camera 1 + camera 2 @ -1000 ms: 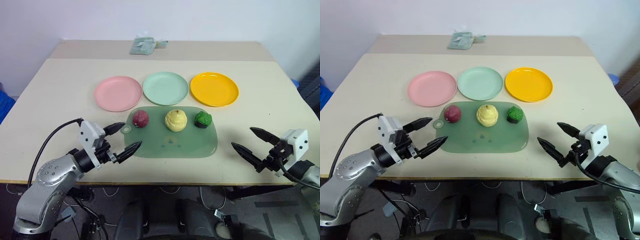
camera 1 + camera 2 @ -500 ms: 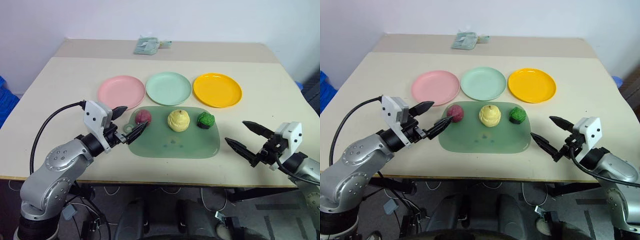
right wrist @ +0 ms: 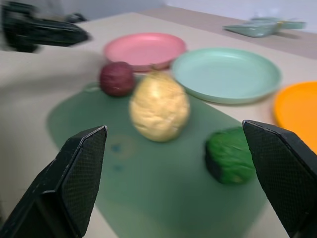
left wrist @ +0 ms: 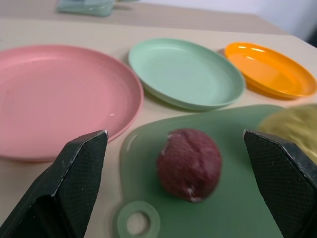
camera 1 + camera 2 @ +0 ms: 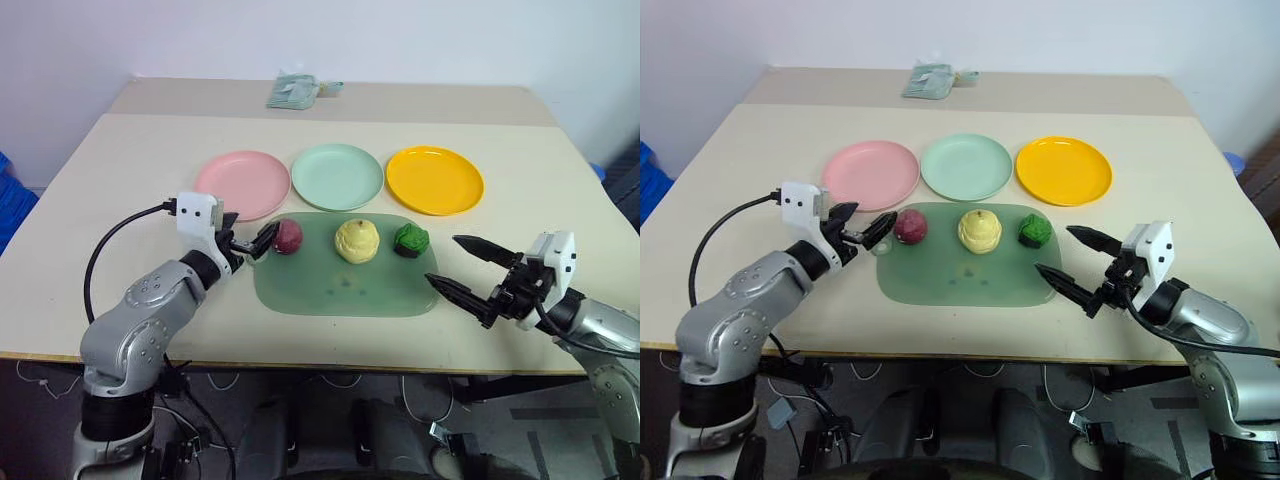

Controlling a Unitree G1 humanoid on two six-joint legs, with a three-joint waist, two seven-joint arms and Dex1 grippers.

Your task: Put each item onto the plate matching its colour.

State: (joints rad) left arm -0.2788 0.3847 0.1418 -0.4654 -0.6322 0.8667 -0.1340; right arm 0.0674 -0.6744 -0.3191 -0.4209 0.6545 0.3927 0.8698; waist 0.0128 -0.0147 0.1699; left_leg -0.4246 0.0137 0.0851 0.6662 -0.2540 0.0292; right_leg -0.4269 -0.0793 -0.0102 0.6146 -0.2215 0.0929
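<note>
That dark red lump (image 4: 189, 163) sitting at the left end of the green mat (image 5: 345, 290), just below the pink plate (image 5: 242, 184), looks light and maybe squishy, so I'd pinch its rounded sides gently with the left gripper (image 5: 254, 242), wide open and empty, same as the right gripper (image 5: 466, 274).

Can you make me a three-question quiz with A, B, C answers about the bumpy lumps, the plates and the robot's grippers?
1. Where is the dark red lump?
A. on the green mat
B. on the pink plate
C. in a gripper

2. How many round plates are there?
A. two
B. three
C. four

3. How is the left gripper?
A. shut on the lump
B. open beside the lump
C. on a plate

Answers: 1 A, it lies on the mat. 2 B, pink plate, mint plate, orange plate. 3 B, its fingers stand apart, nothing between them.
</note>
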